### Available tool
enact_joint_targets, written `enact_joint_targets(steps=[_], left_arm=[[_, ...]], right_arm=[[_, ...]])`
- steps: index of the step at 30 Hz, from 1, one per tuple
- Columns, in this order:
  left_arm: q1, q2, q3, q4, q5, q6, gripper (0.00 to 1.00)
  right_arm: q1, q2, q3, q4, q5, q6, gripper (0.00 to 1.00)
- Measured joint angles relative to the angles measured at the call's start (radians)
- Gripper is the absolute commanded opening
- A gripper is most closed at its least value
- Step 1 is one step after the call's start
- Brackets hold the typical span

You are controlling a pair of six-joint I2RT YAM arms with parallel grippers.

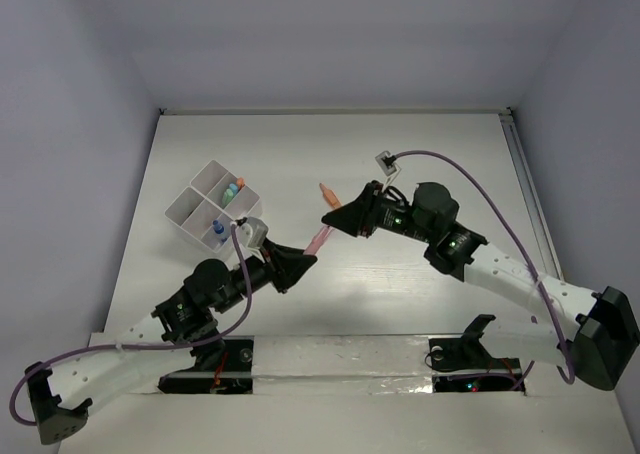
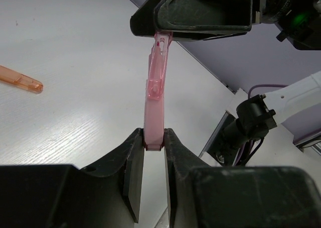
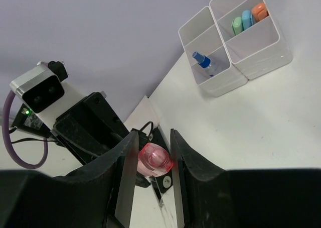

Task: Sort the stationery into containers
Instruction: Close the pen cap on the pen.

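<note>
White tabletop (image 1: 300, 154), translucent pink marker (image 2: 154, 107)

A white wood-grained desk (image 1: 420, 154) carries two things. At its left stands a cluster of joined white translucent square open-top boxes (image 1: 183, 212). Nearer the centre, apart from the boxes, a short orange translucent marker (image 2: 20, 80) lies flat.

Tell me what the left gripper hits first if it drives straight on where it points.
Most likely the right gripper, still part open around the far end of the pink marker that the left gripper holds.
</note>
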State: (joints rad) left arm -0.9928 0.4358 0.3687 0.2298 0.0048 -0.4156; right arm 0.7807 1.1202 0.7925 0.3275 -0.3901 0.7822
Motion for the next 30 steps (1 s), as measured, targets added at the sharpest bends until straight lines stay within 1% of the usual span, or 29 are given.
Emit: enact_joint_targets(steps=[11,17,21,26,30], left_arm=[[0.000,0.030,0.000,0.054,0.012,0.014,0.00],[0.000,0.068,0.001,0.107,-0.016,0.017,0.00],[-0.001,0.093,0.008,0.138,-0.026,0.021,0.00],[-0.001,0.123,0.038,0.139,-0.042,0.035,0.00],[-0.001,0.140,0.064,0.125,-0.056,0.046,0.00]], right_arm=[[0.006,0.042,0.007,0.006,-0.079,0.030,0.35],[0.006,0.038,0.007,0.021,-0.083,0.037,0.30],[0.006,0.039,0.004,0.045,-0.082,0.048,0.20],[0.006,0.043,0.002,0.084,-0.065,0.048,0.14],[0.006,0.045,0.002,0.107,-0.050,0.044,0.04]])
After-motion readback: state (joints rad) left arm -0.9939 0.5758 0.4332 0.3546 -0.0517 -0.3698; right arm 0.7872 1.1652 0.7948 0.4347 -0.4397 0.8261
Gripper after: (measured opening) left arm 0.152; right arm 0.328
